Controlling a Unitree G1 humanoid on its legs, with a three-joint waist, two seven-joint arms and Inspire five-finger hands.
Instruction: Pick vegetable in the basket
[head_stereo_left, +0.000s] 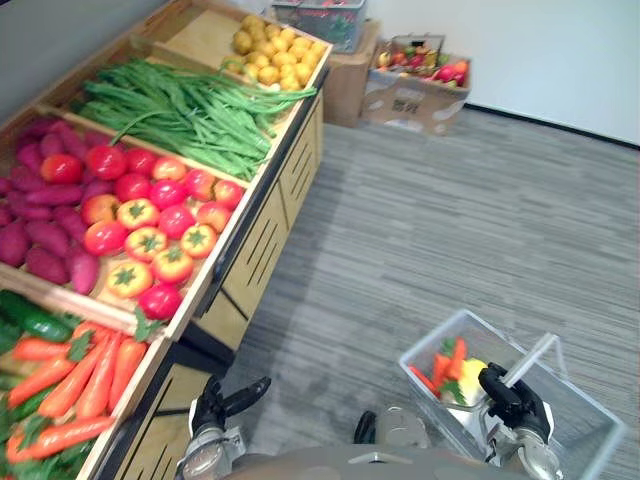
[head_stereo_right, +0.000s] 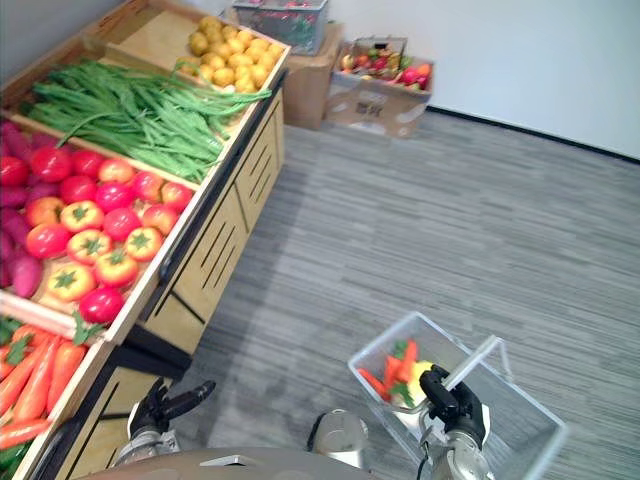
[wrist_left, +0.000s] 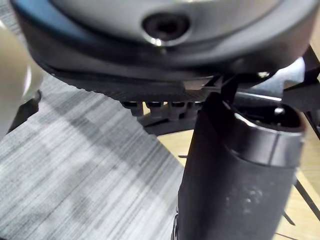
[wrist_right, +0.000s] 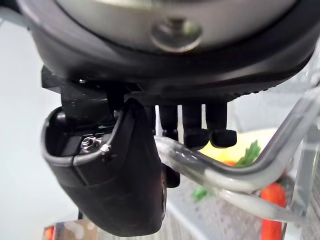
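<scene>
The left hand (head_stereo_left: 213, 408) and right hand (head_stereo_left: 516, 402) are black, with stubby dark fingers (wrist_right: 192, 122) on rounded silver-grey wrists.

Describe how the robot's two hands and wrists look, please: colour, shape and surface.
The left hand and the right hand are black, each on a rounded silver-grey metal wrist. Close up, the thumb is a broad, smooth black shell with a lighter grey rim; the fingers are short dark bars with rounded tips.

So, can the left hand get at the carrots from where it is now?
Probably yes: the left hand hangs open and empty just to the right of the carrots, which lie uncovered; only the bin's wooden rim stands between them.
</scene>
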